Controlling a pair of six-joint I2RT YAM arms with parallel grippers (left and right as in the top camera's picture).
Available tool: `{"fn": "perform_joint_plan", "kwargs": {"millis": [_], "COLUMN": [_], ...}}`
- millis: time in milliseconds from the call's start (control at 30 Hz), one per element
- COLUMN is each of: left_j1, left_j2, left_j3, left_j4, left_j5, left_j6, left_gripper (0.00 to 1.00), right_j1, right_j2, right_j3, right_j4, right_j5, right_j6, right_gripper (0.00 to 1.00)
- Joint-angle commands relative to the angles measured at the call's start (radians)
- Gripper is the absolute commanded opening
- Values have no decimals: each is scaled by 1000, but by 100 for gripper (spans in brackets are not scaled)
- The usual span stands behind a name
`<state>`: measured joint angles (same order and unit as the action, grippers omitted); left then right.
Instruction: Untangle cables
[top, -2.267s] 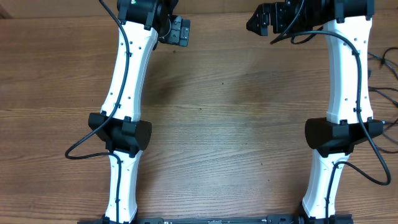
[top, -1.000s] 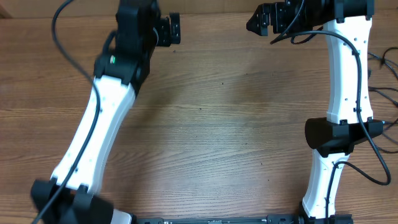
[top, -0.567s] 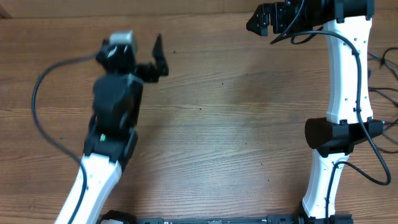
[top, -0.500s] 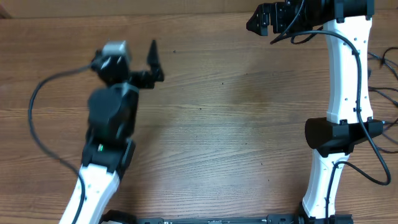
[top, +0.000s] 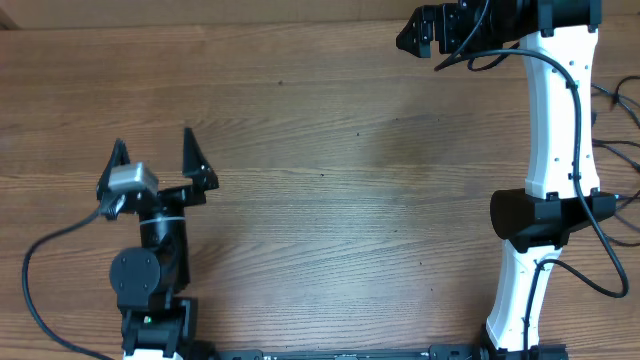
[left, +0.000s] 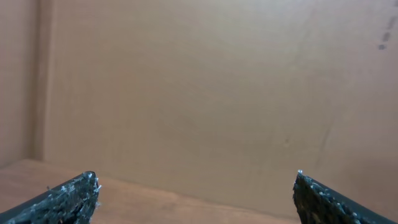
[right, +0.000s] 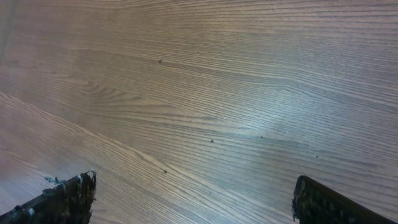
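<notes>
Nearest the base, the left gripper (top: 153, 142) stands over the table (top: 330, 210) with its jaws spread wide and nothing between them. Its camera sees mostly a plain tan wall. Farther out, along the right edge, thin black cables (top: 612, 145) lie partly out of frame, and their plugs cannot be made out. At the far edge, the right gripper (top: 406, 36) is also wide and empty, over bare wood.

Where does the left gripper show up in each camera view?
Overhead: left gripper at lower left, jaws wide open.
Left wrist: its fingertips in the bottom corners.
Right wrist: not in it.
Shared landmark: the wooden table, only a strip in the left wrist view.
</notes>
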<state>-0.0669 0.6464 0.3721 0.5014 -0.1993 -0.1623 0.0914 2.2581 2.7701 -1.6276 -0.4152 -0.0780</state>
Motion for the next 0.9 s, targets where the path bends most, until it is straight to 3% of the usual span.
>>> {"fn": "perform_joint_plan", "kwargs": {"millis": [0, 300, 433, 667, 867], "left_j1": [42, 186, 196, 198, 198], "left_j2": [-58, -233, -325, -400, -473], "left_j3": [-69, -248, -355, -367, -367], "left_j4": [1, -56, -55, -241, -497], "left_j5": [-10, 36, 32, 46, 79], "left_j6": [-61, -266, -264, -200, -108], "left_gripper": [100, 100, 100, 100, 100], "right_j1": [-2, -2, -2, -2, -2], "right_j2": [-23, -23, -23, -23, -23], "right_j3": [-2, -2, -2, -2, -2], "right_j4": [0, 0, 0, 0, 0], "right_j5": [-5, -5, -5, -5, -5], "right_j6": [2, 2, 2, 2, 2], "right_gripper": [100, 100, 100, 100, 100]}}
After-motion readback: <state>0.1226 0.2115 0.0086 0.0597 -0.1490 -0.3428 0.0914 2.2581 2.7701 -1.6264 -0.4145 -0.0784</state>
